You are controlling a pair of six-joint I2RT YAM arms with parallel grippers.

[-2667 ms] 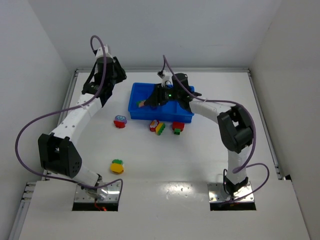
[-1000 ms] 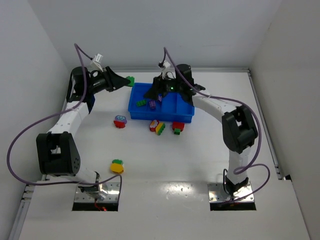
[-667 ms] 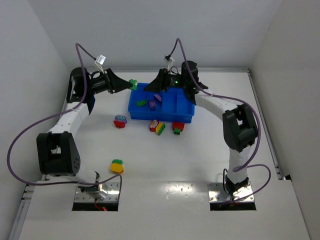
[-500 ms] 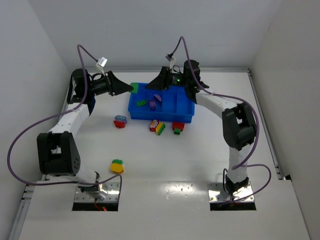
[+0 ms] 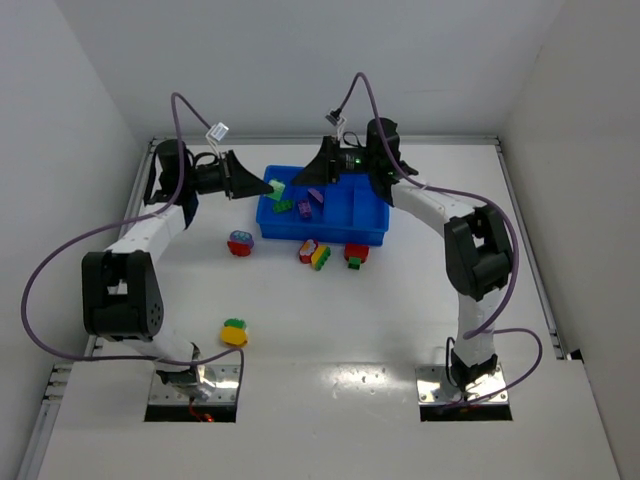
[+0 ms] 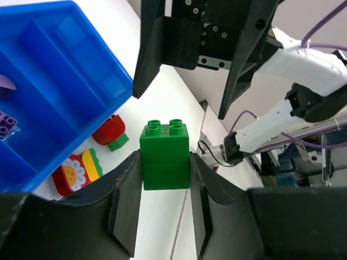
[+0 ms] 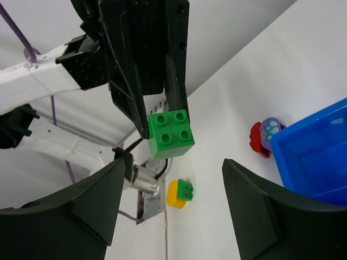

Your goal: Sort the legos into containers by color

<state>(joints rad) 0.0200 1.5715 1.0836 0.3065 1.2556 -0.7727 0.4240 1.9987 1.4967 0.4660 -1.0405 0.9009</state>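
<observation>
Now, left tool [image 6: 165, 162] clamped on the green brick [image 6: 165, 142], right tool [image 7: 173, 203] apart: I'd have the right tool grip it before letting go.

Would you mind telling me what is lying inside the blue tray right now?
A loose green brick and two purple bricks lie in the blue tray's left half; the right compartments look bare. The left gripper, shut on another green brick, covers the tray's far-left corner.
</observation>
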